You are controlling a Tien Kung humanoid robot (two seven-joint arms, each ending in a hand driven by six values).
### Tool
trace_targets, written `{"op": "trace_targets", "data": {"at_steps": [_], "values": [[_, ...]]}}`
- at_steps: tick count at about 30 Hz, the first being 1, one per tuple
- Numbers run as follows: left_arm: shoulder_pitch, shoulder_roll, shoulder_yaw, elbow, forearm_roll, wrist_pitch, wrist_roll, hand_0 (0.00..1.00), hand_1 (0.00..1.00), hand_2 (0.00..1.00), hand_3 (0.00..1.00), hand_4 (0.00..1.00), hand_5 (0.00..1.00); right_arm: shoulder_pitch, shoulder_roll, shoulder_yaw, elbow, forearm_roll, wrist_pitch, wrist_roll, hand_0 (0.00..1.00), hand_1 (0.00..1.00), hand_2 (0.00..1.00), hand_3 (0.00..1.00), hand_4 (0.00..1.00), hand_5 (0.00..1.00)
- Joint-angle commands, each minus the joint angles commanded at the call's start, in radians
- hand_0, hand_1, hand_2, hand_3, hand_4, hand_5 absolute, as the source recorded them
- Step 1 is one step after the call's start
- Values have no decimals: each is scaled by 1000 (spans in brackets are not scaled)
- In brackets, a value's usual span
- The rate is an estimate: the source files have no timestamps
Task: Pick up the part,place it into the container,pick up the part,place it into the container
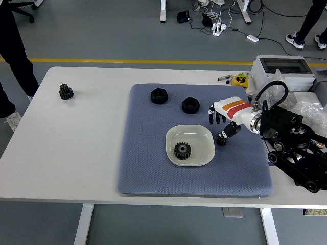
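White table (76,153) on grey floor, blue mat (148,163) on top; right hand (223,122) fingers spread, empty.

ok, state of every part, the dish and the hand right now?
right hand: over the mat's right side, fingers spread, no grasp visible
white dish: upright on mat, holds one gear
gear in dish: lying flat
three black nuts: lying on mat
gear on bare table: far left, untouched
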Motion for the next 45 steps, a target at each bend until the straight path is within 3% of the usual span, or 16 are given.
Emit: {"op": "trace_targets", "data": {"at_steps": [5,6,11,12,14,17,18,24,30,41,42,45], "values": [[0,0,4,0,-5,0,-1,647,645,611,550,585,472,-13,-14,37,22,-38,51,-12,196,355,418,462,924,49],[1,0,7,0,-9,1,-2,647,645,611,551,585,473,-20,-22,52,37,-50,71,-18,245,403,468,498,736,154],[2,-1,-4,1,9,-2,2,647,645,611,551,585,473,-24,-46,88,92,-123,184,-49,245,403,468,498,736,154],[2,-1,-6,1,12,-2,3,647,645,611,551,585,473,-23,-48,89,95,-130,198,-51,506,601,709,684,908,253],[2,-1,-8,1,18,-3,4,647,645,611,551,585,473,-21,-50,87,92,-139,211,-54,506,601,709,684,908,253],[2,-2,-9,1,19,-3,5,647,645,611,551,585,473,-22,-48,77,72,-140,199,-50,506,601,709,684,908,253],[2,-2,-9,1,18,-3,5,647,643,609,551,585,473,-23,-46,74,64,-140,189,-48,565,645,770,809,962,276],[1,-3,-18,1,31,-2,8,647,640,610,551,584,473,-27,-43,60,40,-139,174,-36,579,655,785,837,985,279],[2,-4,-26,1,42,-2,11,646,641,610,551,584,473,-24,-42,41,37,-133,185,-28,550,634,761,819,956,257],[4,-3,-47,0,80,-7,19,644,642,610,551,585,474,-6,-2,-47,-65,-57,85,-19,540,616,726,800,948,281],[4,-3,-48,0,82,-7,19,645,641,610,551,584,473,-5,0,-49,-77,-52,77,-18,509,596,700,691,922,289],[3,-4,-50,0,84,-7,20,645,641,610,551,584,473,-2,4,-55,-101,-35,58,-15,509,596,700,691,922,289]]}}
